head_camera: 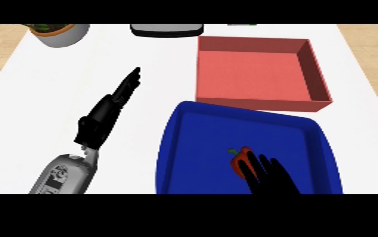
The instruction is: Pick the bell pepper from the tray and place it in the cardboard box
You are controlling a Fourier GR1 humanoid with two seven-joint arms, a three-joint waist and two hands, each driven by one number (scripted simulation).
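Inside the blue tray (184,146), the right hand (269,178) is covering the red bell pepper (239,162), fingers outstretched, gripping nothing; beyond it is sitting the cardboard box (317,76).

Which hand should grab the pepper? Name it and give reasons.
The right hand. It is already inside the blue tray, its fingers against the red pepper. The left hand rests open on the counter left of the tray, apart from the pepper. The box lies just beyond the tray.
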